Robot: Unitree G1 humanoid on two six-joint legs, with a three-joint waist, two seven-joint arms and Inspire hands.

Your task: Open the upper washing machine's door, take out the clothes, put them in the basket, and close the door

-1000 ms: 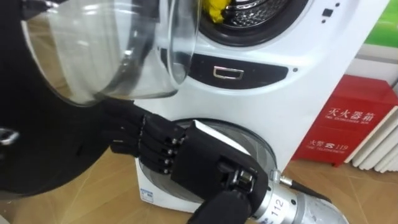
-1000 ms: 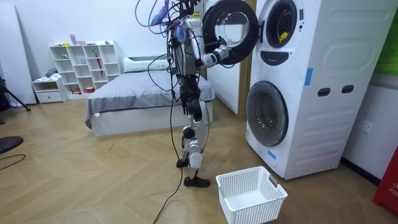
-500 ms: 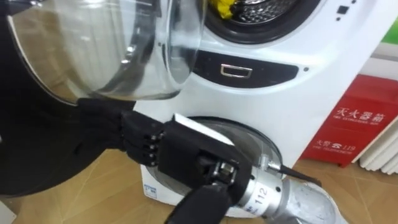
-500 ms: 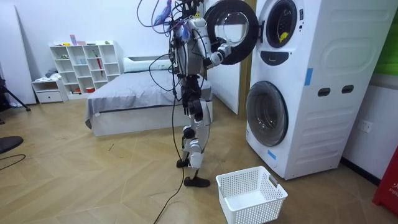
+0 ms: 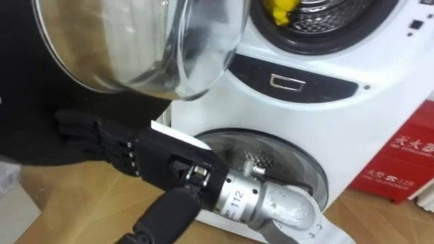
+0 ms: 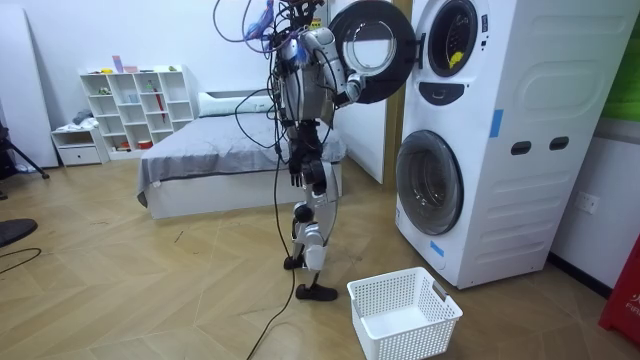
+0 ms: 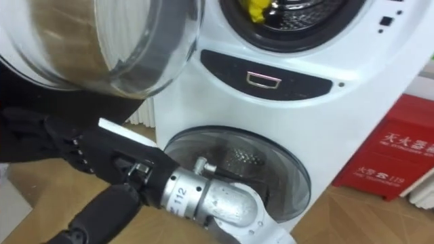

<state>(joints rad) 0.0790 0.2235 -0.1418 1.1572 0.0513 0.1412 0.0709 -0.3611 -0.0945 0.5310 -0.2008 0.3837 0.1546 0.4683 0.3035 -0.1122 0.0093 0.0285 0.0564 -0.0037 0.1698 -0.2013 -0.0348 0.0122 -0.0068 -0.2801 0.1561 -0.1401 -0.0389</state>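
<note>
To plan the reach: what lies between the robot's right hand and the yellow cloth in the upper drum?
In the left eye view, the glass bowl of the open door bulges between the right hand and the yellow cloth.

Grey bed, white shelf — red box, white basket

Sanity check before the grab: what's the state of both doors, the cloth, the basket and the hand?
Upper door: wide open.
Lower door: shut.
Yellow cloth: in the upper drum, not held.
Basket: on the floor, empty.
Right hand: open, fingers on the upper door's dark rim.
</note>
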